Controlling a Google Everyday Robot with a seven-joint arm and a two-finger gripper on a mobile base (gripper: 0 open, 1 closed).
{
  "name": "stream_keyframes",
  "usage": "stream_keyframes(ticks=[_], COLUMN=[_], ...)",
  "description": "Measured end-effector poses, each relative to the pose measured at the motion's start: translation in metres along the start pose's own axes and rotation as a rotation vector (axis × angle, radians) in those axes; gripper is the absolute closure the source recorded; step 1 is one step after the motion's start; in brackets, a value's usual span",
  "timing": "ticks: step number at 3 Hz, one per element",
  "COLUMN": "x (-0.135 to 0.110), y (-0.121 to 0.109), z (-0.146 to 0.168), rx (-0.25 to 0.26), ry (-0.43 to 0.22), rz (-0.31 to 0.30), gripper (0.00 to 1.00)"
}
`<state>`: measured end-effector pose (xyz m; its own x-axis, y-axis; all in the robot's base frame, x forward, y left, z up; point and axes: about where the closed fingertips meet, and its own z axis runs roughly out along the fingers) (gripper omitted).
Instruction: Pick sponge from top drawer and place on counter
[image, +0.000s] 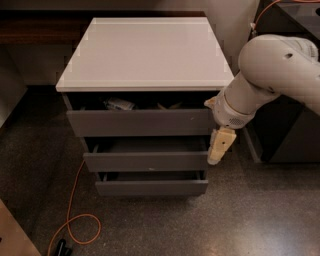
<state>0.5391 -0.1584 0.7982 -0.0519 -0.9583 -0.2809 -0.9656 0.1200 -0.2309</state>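
Observation:
The counter (145, 50) is the glossy white top of the grey drawer cabinet, and it is bare. Under it the top drawer (140, 122) stands a little way open. In its dark gap I see a clear crumpled thing (119, 104) and a beige edge (169, 106). The sponge is hidden from view. My gripper (219, 150) hangs pointing down at the right end of the drawer fronts, level with the gap between the top and middle drawers. It holds nothing that I can see.
The middle drawer (145, 161) and bottom drawer (150, 187) are each pulled out slightly. An orange cable (75, 220) loops on the speckled floor at the front left. A dark cabinet (290, 135) stands close on the right behind my arm.

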Motion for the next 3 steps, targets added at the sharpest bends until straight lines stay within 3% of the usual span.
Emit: stream_keyframes(ticks=[1, 2, 3], x=[0.007, 0.004, 0.006], y=[-0.014, -0.031, -0.029], z=[0.03, 0.05, 0.055], rx=[0.058, 0.174, 0.16], ry=[0.027, 0.02, 0.028], rz=[-0.074, -0.141, -0.132], gripper=[0.0, 0.0, 0.0])
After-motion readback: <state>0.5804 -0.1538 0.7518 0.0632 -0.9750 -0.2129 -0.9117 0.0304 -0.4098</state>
